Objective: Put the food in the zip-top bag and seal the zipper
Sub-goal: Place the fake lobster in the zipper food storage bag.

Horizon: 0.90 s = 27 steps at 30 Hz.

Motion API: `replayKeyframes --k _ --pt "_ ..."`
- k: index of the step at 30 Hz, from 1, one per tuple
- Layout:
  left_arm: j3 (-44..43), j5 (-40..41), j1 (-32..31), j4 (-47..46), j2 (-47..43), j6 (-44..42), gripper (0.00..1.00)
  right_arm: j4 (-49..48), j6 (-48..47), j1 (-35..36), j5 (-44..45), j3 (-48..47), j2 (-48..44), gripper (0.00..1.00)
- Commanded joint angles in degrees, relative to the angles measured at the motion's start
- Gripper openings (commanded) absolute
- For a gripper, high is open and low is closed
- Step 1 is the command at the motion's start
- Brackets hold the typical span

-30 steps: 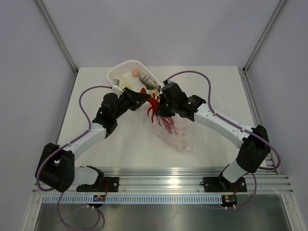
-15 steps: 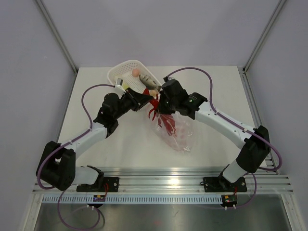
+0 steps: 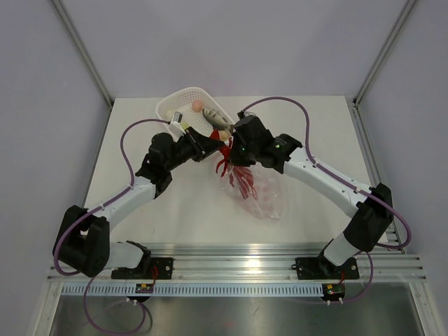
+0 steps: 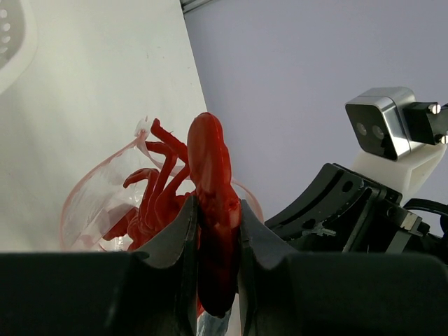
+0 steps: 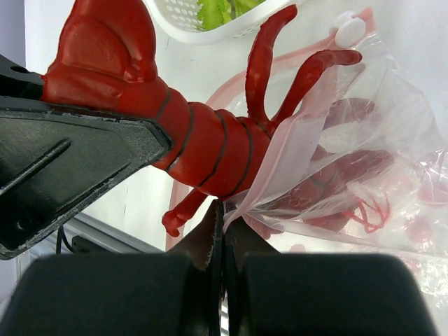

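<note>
Left tool (image 4: 217,204) closed narrowly on the lobster (image 4: 208,154), black wedge-shaped fingers (image 4: 178,231) pressed to either side of the glossy red body. Hard moulded plastic by the look: fanned tail, ribbed segmented back, thin curved legs. Tail end outside, at the left tool; legs and front end inside the mouth of the bag (image 3: 257,192), blurred red behind the film, with thin red feelers deeper in. Bag of clear, crinkly, pink-tinted plastic, floppy and wrinkled, its mouth up off the desk (image 3: 175,203) around the middle, a little toward the far edge, the rest sagging down toward the near right corner. Zipper (image 5: 227,85) a thin pink strip curving around the open mouth, unsealed, with a small round white tab (image 5: 350,30) at one end. Right tool (image 5: 222,217) pinched fully shut on a fold of the bag's lip, just beneath the lobster's belly, film bunched between flat dark fingers. Both tools close together over the bag mouth. Behind them, at the far edge left of centre, a white basket (image 3: 168,103) of perforated plastic with rounded corners, holding a grey fish (image 3: 217,115), a small peach ball (image 3: 198,105) and a ruffled green leaf (image 5: 224,8).
</note>
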State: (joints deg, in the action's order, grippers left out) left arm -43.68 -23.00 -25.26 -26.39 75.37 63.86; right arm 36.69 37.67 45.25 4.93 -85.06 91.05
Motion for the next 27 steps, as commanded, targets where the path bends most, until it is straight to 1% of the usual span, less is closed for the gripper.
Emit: replayKeyframes --k 1,7,10,13,15,18,21,23,27 --pt "-3.87 -10.12 -0.58 -0.33 -1.73 -1.54 0.0 -1.18 -1.9 -1.22 5.97 -2.57 0.27 0.0" --pt "-0.53 -13.03 -0.5 -3.13 -0.93 -0.4 0.0 1.01 -3.74 -1.4 8.95 -6.17 0.27 0.0" --pt "0.0 -12.86 -0.06 -2.7 -2.16 -0.92 0.0 2.51 -3.75 -2.45 10.01 -5.3 0.54 0.0" --pt "1.23 -10.58 0.73 -1.99 -5.14 -1.1 0.0 2.6 -2.34 -3.94 9.57 -2.67 0.19 0.0" --pt "1.49 -7.77 0.91 0.81 -8.03 -2.59 0.0 2.16 -1.38 -4.47 9.49 -1.0 -0.17 0.0" --pt "1.76 -5.39 0.91 2.31 -10.33 -3.91 0.0 2.16 -0.58 -5.17 9.31 -0.11 -0.34 0.0" --pt "0.97 -6.87 0.91 2.14 -9.72 -3.74 0.0 1.2 -0.4 -5.18 8.52 0.5 -0.08 0.0" --pt "1.84 -7.75 0.91 -0.13 -8.93 -2.25 0.0 1.19 -0.32 -5.26 8.17 0.16 0.27 0.0" --pt "2.37 -8.11 0.91 -1.56 -7.88 -1.54 0.0 0.23 -0.05 -5.26 6.68 0.24 0.1 0.0"
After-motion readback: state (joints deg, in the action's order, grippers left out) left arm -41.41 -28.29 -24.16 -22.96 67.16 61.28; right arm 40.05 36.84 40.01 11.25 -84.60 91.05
